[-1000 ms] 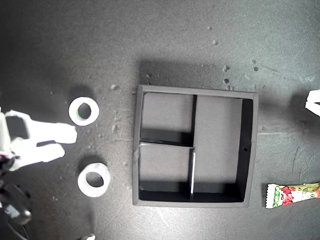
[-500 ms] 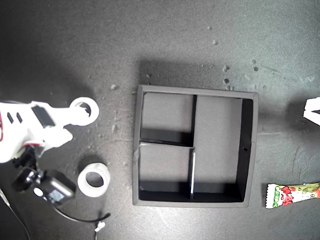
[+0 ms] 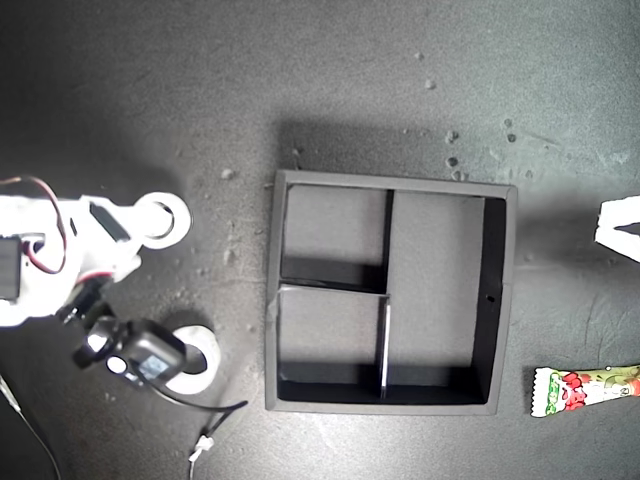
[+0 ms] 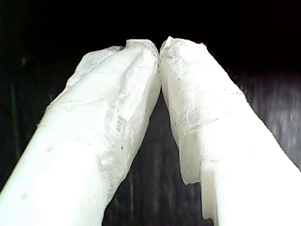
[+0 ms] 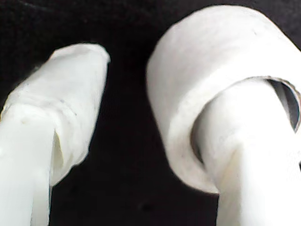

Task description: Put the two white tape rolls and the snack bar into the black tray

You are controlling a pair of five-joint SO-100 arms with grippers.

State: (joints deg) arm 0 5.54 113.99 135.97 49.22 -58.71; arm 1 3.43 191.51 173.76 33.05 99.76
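Exterior view, from above: a square black shallow tray (image 3: 391, 294) lies at the centre of a dark, speckled tabletop (image 3: 330, 80), divided into two small square compartments toward the exterior view's left and one long rectangular compartment toward its right; all three hold nothing.

My second gripper (image 3: 140, 230), white, reaches in from the exterior view's left edge. Its jaws stand apart, one finger passed through the hole of the first small white ring-shaped tape roll (image 3: 160, 219); the second wrist view shows that finger (image 5: 249, 155) inside the roll (image 5: 207, 84), with the other finger (image 5: 51, 122) outside it and a clear gap between them.

The second white tape roll (image 3: 200, 360) lies flat nearer the exterior view's lower left, partly covered by the arm's black camera module (image 3: 140, 357) and its cord. Bare tabletop separates both rolls from the tray's wall.

My first gripper (image 4: 161, 49) has its white fingertips pressed together on nothing; its tip (image 3: 620, 225) shows at the exterior view's right edge.

The long snack bar in a green, white and red printed wrapper (image 3: 585, 389) lies at the exterior view's lower right, cut by the frame edge, near the tray; its print cannot be read.
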